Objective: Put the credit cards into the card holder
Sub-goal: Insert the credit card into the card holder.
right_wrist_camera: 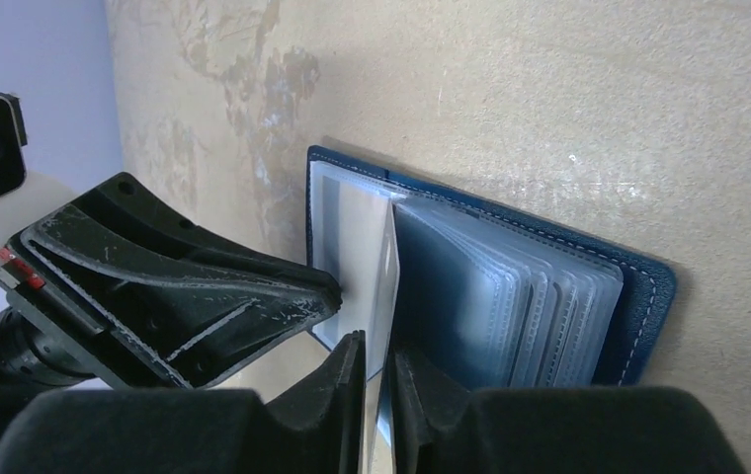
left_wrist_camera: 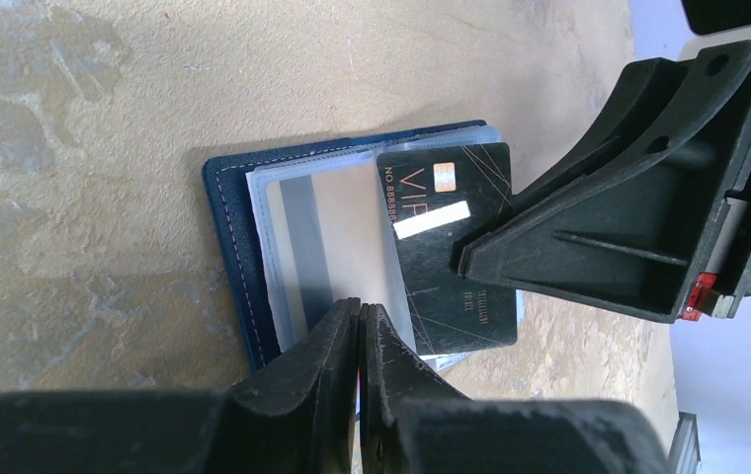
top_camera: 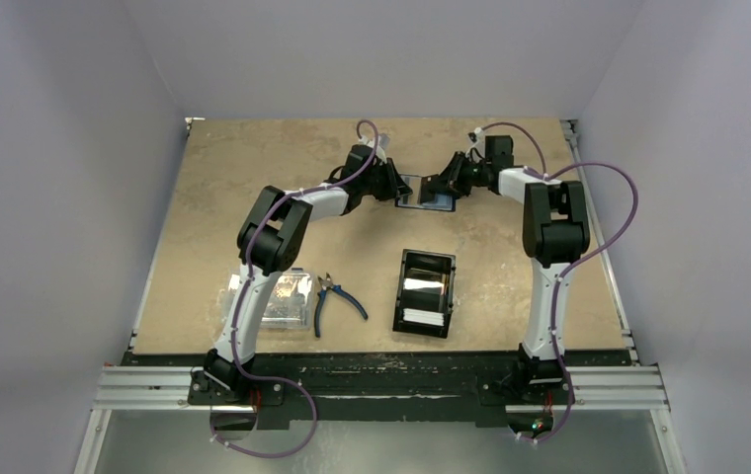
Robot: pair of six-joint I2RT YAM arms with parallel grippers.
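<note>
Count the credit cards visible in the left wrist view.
2. A black card lies across the open card holder, at the right end effector's tip; a pale striped card sits inside a clear sleeve. Other sleeves may hide more.

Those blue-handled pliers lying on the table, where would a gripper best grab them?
Probably at the narrow neck of the blue-handled metal pliers, just below the pivot, coming straight down from above. They lie flat on the tan table and the handles splay apart, likely too wide further back.
</note>
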